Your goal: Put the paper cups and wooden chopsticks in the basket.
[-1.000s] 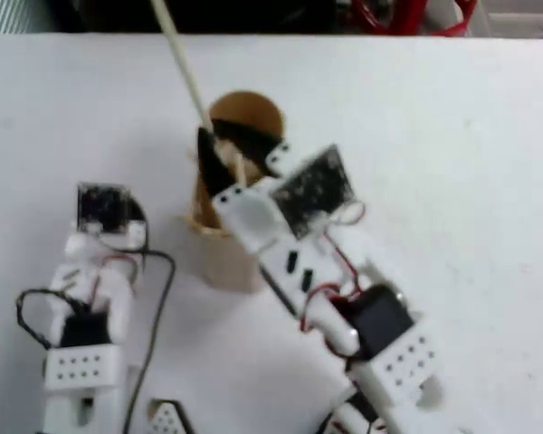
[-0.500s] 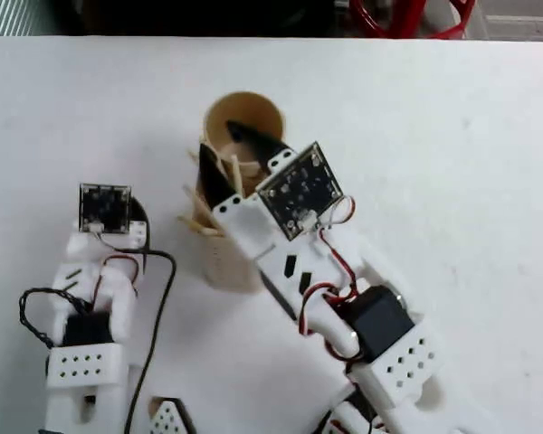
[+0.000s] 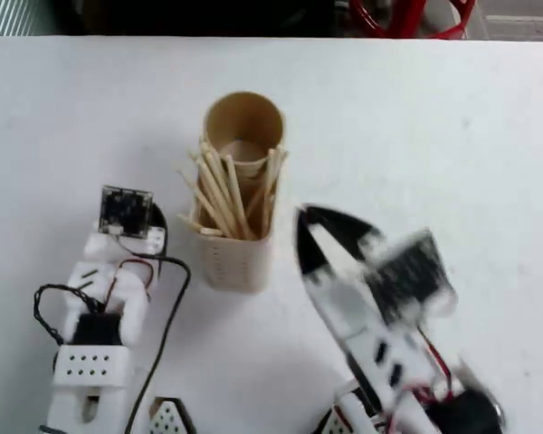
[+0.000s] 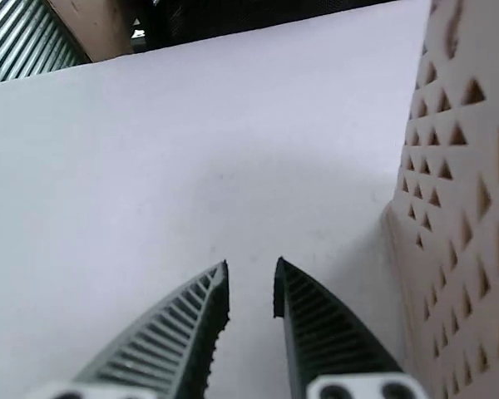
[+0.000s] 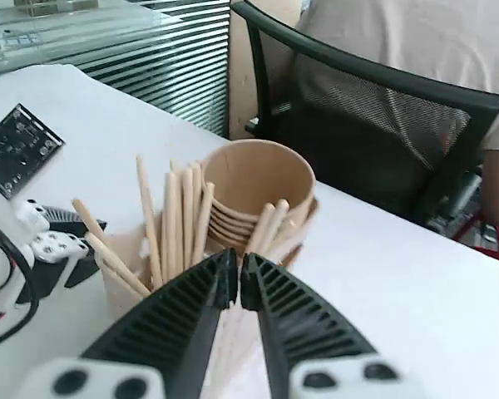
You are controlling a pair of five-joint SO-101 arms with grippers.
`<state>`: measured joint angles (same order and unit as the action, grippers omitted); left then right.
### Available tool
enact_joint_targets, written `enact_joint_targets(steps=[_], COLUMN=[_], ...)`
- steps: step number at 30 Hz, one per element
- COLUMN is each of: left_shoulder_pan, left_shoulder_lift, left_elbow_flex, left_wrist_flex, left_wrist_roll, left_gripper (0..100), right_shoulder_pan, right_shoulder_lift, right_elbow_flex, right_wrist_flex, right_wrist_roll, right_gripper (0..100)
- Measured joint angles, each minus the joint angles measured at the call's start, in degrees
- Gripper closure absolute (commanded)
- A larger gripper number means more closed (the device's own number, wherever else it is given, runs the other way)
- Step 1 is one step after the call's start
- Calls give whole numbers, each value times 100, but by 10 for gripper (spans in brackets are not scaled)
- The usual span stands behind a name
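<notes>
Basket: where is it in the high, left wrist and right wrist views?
High view: basket near the table's middle.
Left wrist view: its perforated wall beside the left gripper.
Right wrist view: basket beyond the right gripper, holding chopsticks and paper cups.
Shared landmark: the white table.

Your table [image 3: 434, 117] is plain white. The basket [image 3: 240, 262] is pale cream, and its wall [image 4: 457, 208] is punched with rows of small triangles. The cups [image 3: 244, 122] are tan brown, with a darker shade inside. The chopsticks [image 3: 222, 194] are light bare wood. The left gripper [image 4: 251, 278] is dark grey with fine ridges, and the right gripper [image 5: 237, 266] is black and ridged the same way. The left arm [image 3: 95, 298] is white, with a black cable [image 3: 167, 307] and a black board [image 3: 125, 210]. Far behind, you have a black mesh chair [image 5: 374, 116] and grey striped blinds [image 5: 150, 58].
</notes>
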<state>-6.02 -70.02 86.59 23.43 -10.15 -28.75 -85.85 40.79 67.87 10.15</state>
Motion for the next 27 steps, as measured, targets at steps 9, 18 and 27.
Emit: enact_joint_targets(steps=[9,18,27], left_shoulder_pan=[-9,-571,-1319], left_shoulder_lift=[0,0,-1222], left_elbow_flex=[0,0,0], left_wrist_flex=[-413,-413,44], left_wrist_roll=[0,431,1204], left_gripper=[890,889,889], right_shoulder_pan=[1705,2303,2532], right_shoulder_lift=[-1574,-1732,-1723], right_elbow_flex=[2602,4316,5090], right_wrist_flex=[185,185,185], right_wrist_roll=[1635,1767,1776], right_gripper=[981,978,978])
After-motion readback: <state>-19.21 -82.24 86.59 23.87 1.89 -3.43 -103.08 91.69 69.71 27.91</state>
